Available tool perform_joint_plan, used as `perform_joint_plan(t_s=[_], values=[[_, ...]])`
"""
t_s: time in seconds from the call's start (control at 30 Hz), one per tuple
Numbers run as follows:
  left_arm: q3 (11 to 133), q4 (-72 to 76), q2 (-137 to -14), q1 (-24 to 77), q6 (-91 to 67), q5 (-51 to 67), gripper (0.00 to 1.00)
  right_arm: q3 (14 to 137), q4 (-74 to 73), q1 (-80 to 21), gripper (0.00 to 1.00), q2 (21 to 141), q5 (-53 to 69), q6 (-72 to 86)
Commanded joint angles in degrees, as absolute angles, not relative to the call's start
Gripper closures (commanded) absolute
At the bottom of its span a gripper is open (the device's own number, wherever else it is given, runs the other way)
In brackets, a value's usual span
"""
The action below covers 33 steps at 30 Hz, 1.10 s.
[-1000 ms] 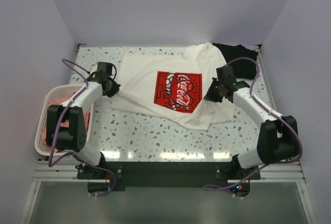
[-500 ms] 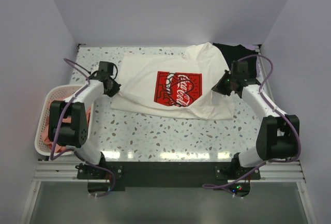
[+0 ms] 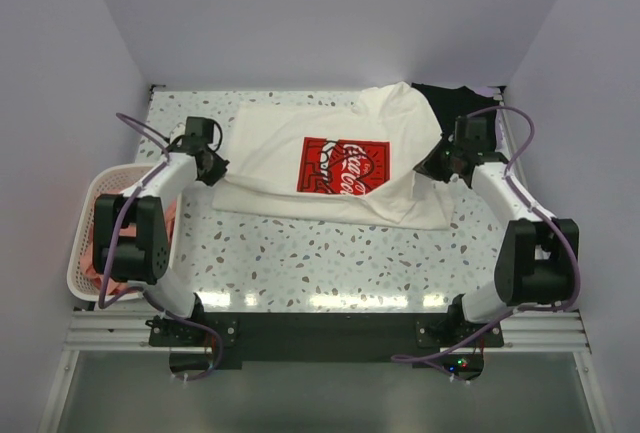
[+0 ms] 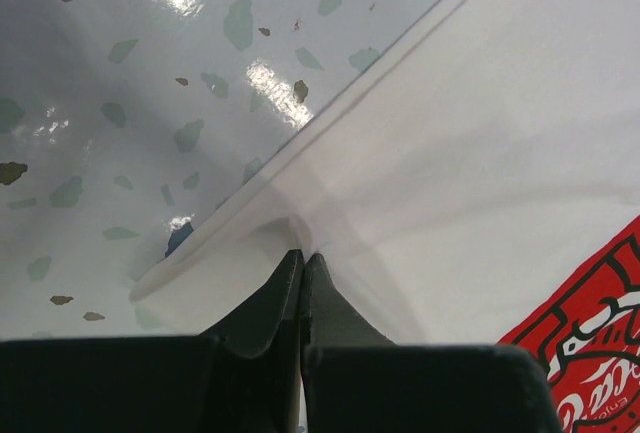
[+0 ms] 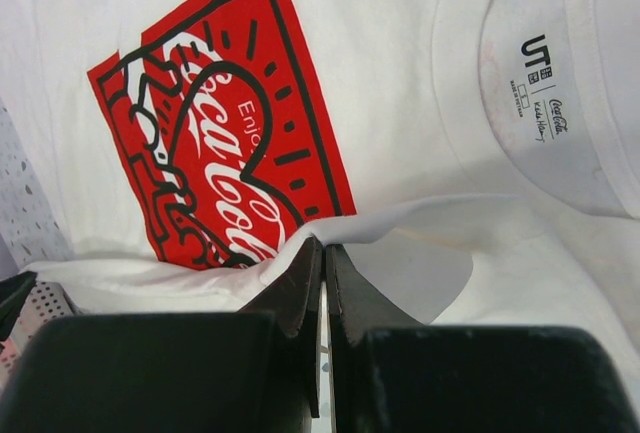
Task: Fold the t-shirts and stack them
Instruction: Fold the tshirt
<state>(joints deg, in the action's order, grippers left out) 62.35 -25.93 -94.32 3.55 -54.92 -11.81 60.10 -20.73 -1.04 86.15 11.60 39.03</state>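
White cloth, limp and light, likely to sag and wrinkle wherever unsupported: white t-shirt (image 3: 330, 168) spread print-up across the table (image 3: 300, 253), pinched at opposite side edges by left gripper (image 4: 302, 258) and right gripper (image 5: 322, 248), both clamped thin on fabric. Best taken at hems or seams, tensioned evenly. Farther off, far right corner, black t-shirt (image 3: 455, 103).

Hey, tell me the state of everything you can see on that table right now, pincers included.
white t-shirt: spread print-up, rumpled, gripped at both sides.
black t-shirt: folded at the far right corner.
salmon-pink cloth: heaped in the basket, unfolded.
basket: upright at the left edge.
left pincer: shut on the white t-shirt's edge.
right pincer: shut on a fold of the white t-shirt.
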Motion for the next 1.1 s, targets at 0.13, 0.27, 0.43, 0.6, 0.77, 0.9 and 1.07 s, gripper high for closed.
perform_joint_plan(t_s=[0.13,0.27,0.43,0.6,0.77,0.9,1.07], values=[[65.6,-25.7,-94.8,2.7,-54.9,-13.4,1.00,60.3,-17.2,-0.2,1.00,87.1,12.5,40.2],[66.1,-25.8,-94.7,2.3,-54.7,-13.6,1.00,60.0,-16.8,1.9,1.00,86.7,12.9,40.3],[67.0,-26.3,-95.9,2.2,-54.4,-13.8,1.00,59.9,-16.6,2.1,1.00,86.7,13.0,40.6],[67.3,-26.2,-96.2,2.0,-54.3,-13.7,1.00,59.2,-16.3,2.6,1.00,86.7,13.1,40.6],[68.0,-25.9,-96.9,2.0,-54.2,-13.3,1.00,58.6,-16.2,3.3,1.00,86.2,13.1,40.4],[68.9,-25.8,-98.2,2.0,-54.0,-12.7,1.00,58.0,-16.0,3.9,1.00,86.2,13.5,40.3],[69.4,-25.4,-99.3,2.0,-53.6,-12.1,1.00,57.2,-15.8,4.2,1.00,86.1,13.4,40.2]])
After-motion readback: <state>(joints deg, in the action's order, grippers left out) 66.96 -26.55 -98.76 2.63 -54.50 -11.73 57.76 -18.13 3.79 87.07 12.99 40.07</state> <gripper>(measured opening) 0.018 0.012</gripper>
